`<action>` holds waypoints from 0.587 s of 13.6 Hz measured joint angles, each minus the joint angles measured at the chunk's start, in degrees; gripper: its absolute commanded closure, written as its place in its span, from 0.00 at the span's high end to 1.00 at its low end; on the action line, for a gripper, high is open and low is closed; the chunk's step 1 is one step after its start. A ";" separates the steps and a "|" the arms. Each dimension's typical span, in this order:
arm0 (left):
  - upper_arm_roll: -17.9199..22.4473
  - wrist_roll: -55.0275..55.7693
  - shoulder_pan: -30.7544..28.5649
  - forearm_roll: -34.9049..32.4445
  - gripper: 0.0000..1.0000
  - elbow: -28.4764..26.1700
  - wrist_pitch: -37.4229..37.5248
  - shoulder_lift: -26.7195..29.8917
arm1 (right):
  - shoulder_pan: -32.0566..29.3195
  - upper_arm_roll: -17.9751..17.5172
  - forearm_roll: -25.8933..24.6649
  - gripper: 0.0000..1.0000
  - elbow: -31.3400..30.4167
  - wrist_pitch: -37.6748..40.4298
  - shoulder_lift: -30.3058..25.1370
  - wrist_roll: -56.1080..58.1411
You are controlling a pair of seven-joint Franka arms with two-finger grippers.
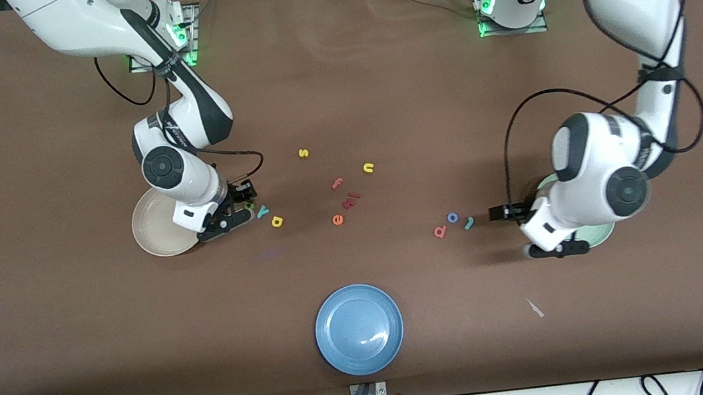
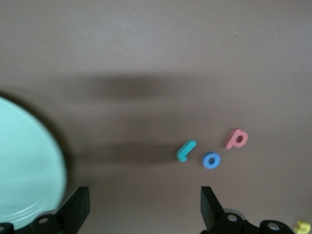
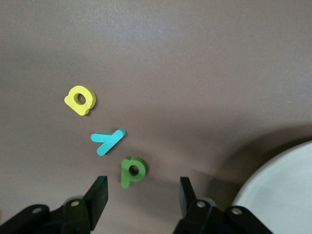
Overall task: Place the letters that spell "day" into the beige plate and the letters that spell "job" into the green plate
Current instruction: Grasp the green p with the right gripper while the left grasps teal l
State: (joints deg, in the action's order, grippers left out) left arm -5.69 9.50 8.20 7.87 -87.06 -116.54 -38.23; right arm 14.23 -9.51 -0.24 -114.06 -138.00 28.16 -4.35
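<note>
The green d (image 3: 132,170) lies on the table just at the tips of my right gripper (image 3: 142,190), which is open and touches nothing. Past it lie the teal y (image 3: 108,140) and the yellow a (image 3: 80,100). The beige plate (image 3: 278,195) is beside one finger. In the front view my right gripper (image 1: 240,206) hangs low between the beige plate (image 1: 158,231) and the d (image 1: 250,204). My left gripper (image 2: 145,200) is open and empty beside the green plate (image 2: 24,165). The teal j (image 2: 185,150), blue o (image 2: 211,160) and pinkish-red b (image 2: 237,138) lie close ahead of it.
A blue plate (image 1: 359,329) sits near the front camera at mid-table. Loose letters lie mid-table: yellow s (image 1: 303,153), yellow u (image 1: 368,168), pink f (image 1: 337,184), orange e (image 1: 337,220). A white scrap (image 1: 535,308) lies nearer the camera than the green plate (image 1: 597,234).
</note>
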 measured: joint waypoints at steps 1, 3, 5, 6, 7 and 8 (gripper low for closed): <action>0.00 1.80 1.33 0.00 0.87 -0.56 -2.25 -1.05 | 0.19 -0.01 0.00 0.66 -0.01 -0.03 0.08 -0.23; -0.01 5.60 3.51 0.00 0.60 -0.99 -6.90 -3.41 | 0.76 -0.01 0.00 0.65 -0.01 -0.56 0.55 -0.40; 0.02 7.19 4.22 0.00 0.51 -1.24 -8.63 -5.05 | 1.02 -0.01 0.00 0.65 -0.02 -1.29 1.47 -0.48; 0.12 7.24 4.20 0.00 0.51 -1.29 -8.76 -5.48 | 1.02 -0.01 0.00 0.65 -0.02 -1.49 1.85 -0.48; 0.29 7.24 4.19 -0.06 0.50 -1.31 -8.78 -5.72 | 1.02 0.00 0.00 0.64 -0.02 -1.69 2.23 -0.49; 0.36 7.20 4.19 -0.33 0.48 -1.33 -8.78 -5.88 | 1.02 0.01 0.00 0.61 -0.03 -2.01 2.57 -0.49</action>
State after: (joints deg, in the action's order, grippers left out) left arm -5.33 16.70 12.39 7.54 -88.39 -125.32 -44.10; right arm 15.25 -9.50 -0.23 -114.09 -140.01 30.73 -4.84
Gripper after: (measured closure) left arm 0.485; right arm 0.352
